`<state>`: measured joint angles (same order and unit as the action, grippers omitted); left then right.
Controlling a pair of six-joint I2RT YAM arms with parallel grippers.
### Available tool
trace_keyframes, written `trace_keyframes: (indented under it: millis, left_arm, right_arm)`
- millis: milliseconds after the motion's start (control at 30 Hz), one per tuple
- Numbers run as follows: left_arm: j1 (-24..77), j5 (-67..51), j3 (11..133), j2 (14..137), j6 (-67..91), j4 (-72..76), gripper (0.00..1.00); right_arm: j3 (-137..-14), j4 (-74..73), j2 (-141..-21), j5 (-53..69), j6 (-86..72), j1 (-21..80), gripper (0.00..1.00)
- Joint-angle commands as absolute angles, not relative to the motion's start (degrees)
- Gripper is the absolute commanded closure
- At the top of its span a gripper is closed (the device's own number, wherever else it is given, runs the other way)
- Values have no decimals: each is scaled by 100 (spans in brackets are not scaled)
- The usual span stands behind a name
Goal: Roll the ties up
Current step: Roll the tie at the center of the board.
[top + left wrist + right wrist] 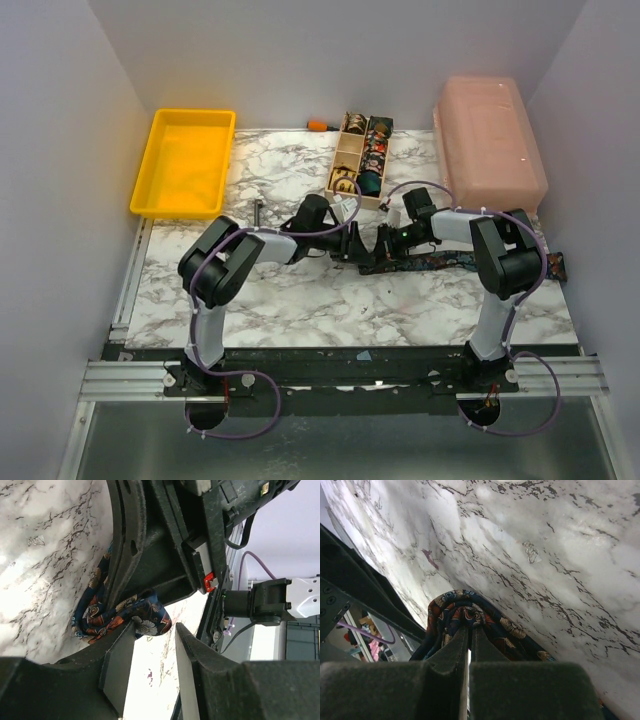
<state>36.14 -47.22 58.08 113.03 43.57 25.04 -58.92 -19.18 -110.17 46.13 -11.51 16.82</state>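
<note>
A dark floral tie lies as a long strip across the marble table, its loose end at the right edge. Its left end is curled into a small coil between the two grippers. My right gripper is shut on the coil; in the right wrist view its fingertips pinch the inner fold of the floral coil. My left gripper is open just left of the coil; in the left wrist view the coil lies beyond its open fingers, touching the left one.
A wooden compartment box holding several rolled ties stands at the back centre. A yellow tray is at the back left, a pink lidded bin at the back right. A dark metal tool lies left of the left gripper.
</note>
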Motion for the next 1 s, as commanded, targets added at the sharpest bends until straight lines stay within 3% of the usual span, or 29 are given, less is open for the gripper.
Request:
trace_keyframes:
  millis: [0,533,567,667,733,967]
  left_arm:
    - [3559,-4826,5866,11603,4304,2503,60]
    - [3410,-3972,6366,11953,3221,332,71]
    - [3403,-4015,6395,11933,3174,288,69]
    - [3401,-4305,6180,11594,3039,693,49]
    - [3389,-4313,5819,11156,2871,1269,41]
    - [3389,-3967,4683,10112,1839,2742,30]
  right_arm:
    - [-5766,-1911,-11380,3555,-913,1767,100]
    - [-5959,-2258,-10981,3402,-966,1758,89]
    - [-5952,-2246,-10934,3397,-955,1758,89]
    - [-5950,-2302,-11012,3321,-883,1758,99]
    - [-5941,-2376,-11168,3168,-769,1760,100]
    - [-5974,-2601,-11350,2864,-337,1758,100]
